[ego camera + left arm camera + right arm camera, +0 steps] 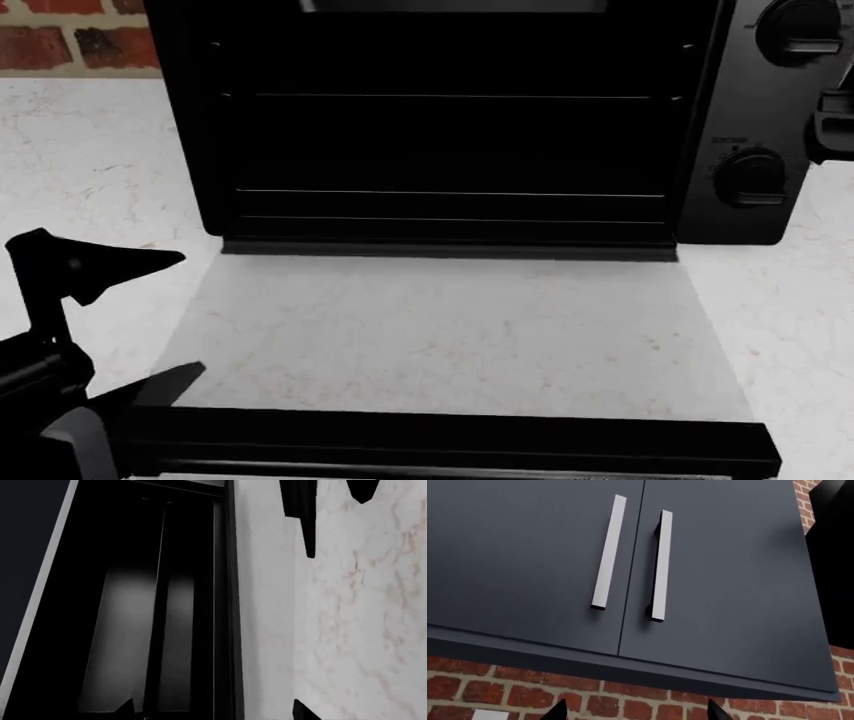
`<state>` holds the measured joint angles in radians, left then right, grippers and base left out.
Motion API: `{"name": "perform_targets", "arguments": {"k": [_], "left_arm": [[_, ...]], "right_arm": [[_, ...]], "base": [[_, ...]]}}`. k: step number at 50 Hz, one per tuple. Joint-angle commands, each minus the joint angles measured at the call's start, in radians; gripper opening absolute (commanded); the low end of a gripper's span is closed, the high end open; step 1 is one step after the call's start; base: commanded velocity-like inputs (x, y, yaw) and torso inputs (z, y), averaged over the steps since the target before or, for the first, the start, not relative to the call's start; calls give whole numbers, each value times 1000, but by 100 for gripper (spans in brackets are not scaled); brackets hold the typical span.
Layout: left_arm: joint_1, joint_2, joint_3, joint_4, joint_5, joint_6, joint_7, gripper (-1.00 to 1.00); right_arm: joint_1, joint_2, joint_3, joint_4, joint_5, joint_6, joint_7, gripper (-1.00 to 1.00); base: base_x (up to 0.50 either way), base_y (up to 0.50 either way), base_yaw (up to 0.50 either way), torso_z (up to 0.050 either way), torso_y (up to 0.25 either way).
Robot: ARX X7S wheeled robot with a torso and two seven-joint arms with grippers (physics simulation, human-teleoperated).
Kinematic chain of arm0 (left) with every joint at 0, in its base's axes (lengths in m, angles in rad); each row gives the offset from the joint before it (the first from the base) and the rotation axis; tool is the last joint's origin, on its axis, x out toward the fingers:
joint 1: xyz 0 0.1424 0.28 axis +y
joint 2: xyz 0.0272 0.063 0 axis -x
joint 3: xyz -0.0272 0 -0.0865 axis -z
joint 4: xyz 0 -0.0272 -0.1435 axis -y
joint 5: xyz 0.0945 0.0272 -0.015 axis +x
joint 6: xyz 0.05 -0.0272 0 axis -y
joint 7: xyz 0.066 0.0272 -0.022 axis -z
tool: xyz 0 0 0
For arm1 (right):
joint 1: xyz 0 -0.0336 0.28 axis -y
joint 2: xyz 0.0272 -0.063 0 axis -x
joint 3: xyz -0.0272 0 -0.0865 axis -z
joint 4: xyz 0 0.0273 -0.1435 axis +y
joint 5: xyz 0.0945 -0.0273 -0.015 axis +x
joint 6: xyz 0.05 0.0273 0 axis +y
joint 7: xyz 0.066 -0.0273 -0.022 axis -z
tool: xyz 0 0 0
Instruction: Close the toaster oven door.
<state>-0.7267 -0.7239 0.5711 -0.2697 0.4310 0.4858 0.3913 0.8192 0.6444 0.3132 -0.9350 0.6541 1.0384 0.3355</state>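
The toaster oven (454,140) stands open on the counter, with wire racks inside and round knobs (754,178) on its right panel. The toaster oven door (454,330) lies flat toward me, the marble showing through its glass. Its bar handle (454,440) runs along the near edge. My left gripper (190,315) is open and empty at the door's left edge, near the handle's end. In the left wrist view the left gripper (215,712) has its tips either side of the door's dark frame strip (230,630). My right gripper (637,711) is open and empty, facing the wall cabinets.
The white marble counter (80,160) spreads around the oven, with a red brick wall (67,40) behind. Dark upper cabinet doors with silver bar handles (607,555) hang above the bricks. A dark part of the right arm (830,125) shows by the oven's knob panel.
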Motion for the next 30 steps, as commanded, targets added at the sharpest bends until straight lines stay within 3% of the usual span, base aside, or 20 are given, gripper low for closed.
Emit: {"name": "perform_targets", "arguments": {"k": [1, 16, 23, 30], "left_arm": [[-41, 34, -142, 66, -157, -61, -71, 100], [17, -22, -174, 146, -169, -90, -76, 100], [22, -2, -168, 129, -170, -98, -86, 100], [92, 58, -218, 168, -227, -217, -152, 100]], "right_arm": [[14, -1, -13, -1, 8, 5, 10, 100], [10, -3, -32, 9, 3, -13, 17, 100], [3, 1, -24, 10, 6, -18, 18, 100], [0, 2, -17, 8, 12, -21, 20, 100]], "base": [[0, -4, -7, 0, 0], [0, -1, -1, 1, 3], [0, 0, 0, 0, 1], [0, 0, 0, 0, 1]]}}
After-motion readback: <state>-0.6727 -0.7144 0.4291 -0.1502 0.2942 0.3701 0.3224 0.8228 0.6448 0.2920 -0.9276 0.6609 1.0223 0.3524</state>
